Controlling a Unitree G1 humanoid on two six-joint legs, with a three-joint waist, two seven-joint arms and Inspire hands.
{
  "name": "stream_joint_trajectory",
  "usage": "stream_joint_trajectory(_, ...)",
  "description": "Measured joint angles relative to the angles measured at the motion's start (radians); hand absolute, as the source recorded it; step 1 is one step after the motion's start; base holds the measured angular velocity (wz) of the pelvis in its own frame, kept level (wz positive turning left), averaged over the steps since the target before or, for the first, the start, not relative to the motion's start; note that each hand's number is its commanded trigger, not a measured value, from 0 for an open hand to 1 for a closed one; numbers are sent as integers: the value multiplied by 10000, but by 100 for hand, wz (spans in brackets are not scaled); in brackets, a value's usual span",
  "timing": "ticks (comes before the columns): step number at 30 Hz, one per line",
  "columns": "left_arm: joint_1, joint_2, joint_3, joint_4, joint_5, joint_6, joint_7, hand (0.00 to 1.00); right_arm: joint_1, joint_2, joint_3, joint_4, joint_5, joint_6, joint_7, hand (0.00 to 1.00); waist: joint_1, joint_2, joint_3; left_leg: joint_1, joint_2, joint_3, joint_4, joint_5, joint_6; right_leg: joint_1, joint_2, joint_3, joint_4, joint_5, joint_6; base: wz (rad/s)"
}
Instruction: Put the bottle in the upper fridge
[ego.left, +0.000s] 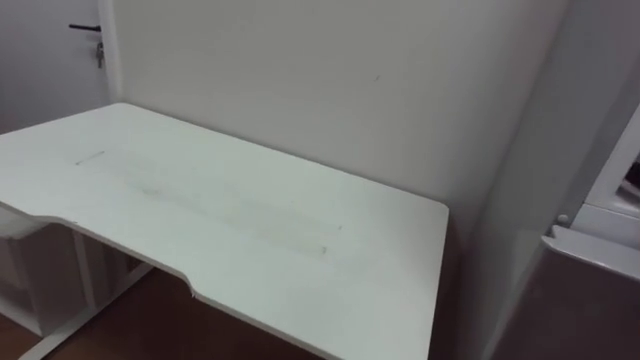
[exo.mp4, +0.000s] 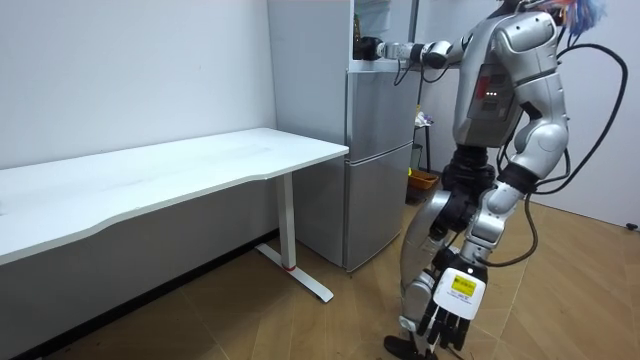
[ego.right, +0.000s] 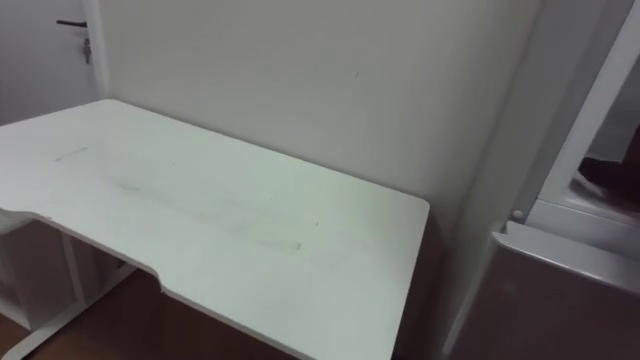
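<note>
Reaching right hand (exo.mp4: 368, 47) at upper fridge (exo.mp4: 390, 25); cannot tell grip or bottle. Left hand (exo.mp4: 448, 318) hangs relaxed, empty.

The robot stands upright on the wooden floor (exo.mp4: 250, 320) at the room view's right, close beside a tall silver fridge (exo.mp4: 380, 160) that is set against the wall next to the end of a long white desk (exo.mp4: 180, 165). Its right arm is stretched out level at shoulder height, the right hand (exo.mp4: 368, 47) at the fridge's upper part, just above the lower door. The left hand (exo.mp4: 447, 318) hangs low beside its leg, fingers loose and pointing down.
</note>
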Motion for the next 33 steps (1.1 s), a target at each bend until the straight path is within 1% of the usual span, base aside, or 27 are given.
stream_joint_trajectory(3, 18, 4, 21, 91, -4, 13, 0, 0, 129, -3, -2, -42, -329, 46, 229, 0, 5, -52, -33, 92, -6, 49, -65, 22, 37, 46, -3, 73, -9, 5, -8, -4)
stream_joint_trajectory(6, 79, 15, 32, 142, -107, 24, 0, 0, 212, -9, -7, -182, -520, 238, 465, 0, -20, -82, -49, 236, -16, 50, -89, 1, 52, 175, -2, 172, -25, -18, 11, 0)
stream_joint_trajectory(10, 104, 14, 41, 142, -106, 24, -3, 0, 214, -9, -6, -296, -587, 469, 770, 0, -46, -152, -99, 389, -14, 118, -251, 1, 47, 210, -8, 285, -28, -32, 14, -8)
stream_joint_trajectory(12, 136, 8, 41, 147, -105, 24, -15, 0, 231, -9, -6, -413, -595, 587, 908, 0, -43, -159, -102, 501, -8, 230, -320, 0, 47, 264, -9, 319, -45, -36, 15, -10)
stream_joint_trajectory(15, 157, 9, 102, 156, -102, 27, -13, 0, 404, -8, -35, -637, -724, 644, 1037, 0, -94, -164, -105, 748, -33, 295, -456, -23, 53, 507, -14, 306, -164, -35, 39, -2)
stream_joint_trajectory(18, 143, -9, 104, 196, -95, 25, -5, 0, 443, -5, -42, -914, -724, 698, 1068, 0, -265, -161, -104, 732, -42, 275, -452, -35, 54, 528, -1, 293, -173, -36, 43, 1)
stream_joint_trajectory(20, 122, -16, 125, 322, -81, 16, -5, 0, 757, -5, -338, -1316, -685, 770, 1263, 0, -318, -152, -101, 822, -41, 298, -452, -89, 52, 621, 11, 288, -181, -29, 47, 0)
stream_joint_trajectory(23, 138, -22, 174, 389, -83, 17, -4, 0, 1083, -5, -434, -1815, -678, 780, 1383, 0, -400, -125, -104, 915, -41, 322, -450, -163, 59, 724, 7, 291, -196, -52, 74, -1)
stream_joint_trajectory(26, 135, -39, 223, 388, -81, 16, 8, 0, 1090, -5, -448, -2064, -706, 815, 1635, 0, -582, -74, -105, 913, -47, 320, -451, -188, 73, 781, 6, 294, -184, -56, 81, 0)
stream_joint_trajectory(29, 140, -41, 224, 390, -83, 16, 15, 0, 1110, -5, -471, -2154, -699, 858, 1845, 0, -659, -23, -101, 1035, -46, 297, -519, -215, 81, 873, -7, 286, -161, -52, 88, 0)
stream_joint_trajectory(31, 134, -42, 232, 390, -83, 15, 41, 0, 1137, -6, -471, -2164, -677, 884, 2010, 0, -687, -24, -113, 1129, -46, 299, -629, -214, 81, 929, -14, 277, -148, -49, 93, 0)
stream_joint_trajectory(33, 128, -44, 238, 393, -87, 6, 40, 0, 1165, -5, -471, -2359, -739, 925, 2164, 0, -814, -37, -120, 1150, -46, 281, -675, -210, 74, 932, -12, 272, -144, -48, 95, 0)
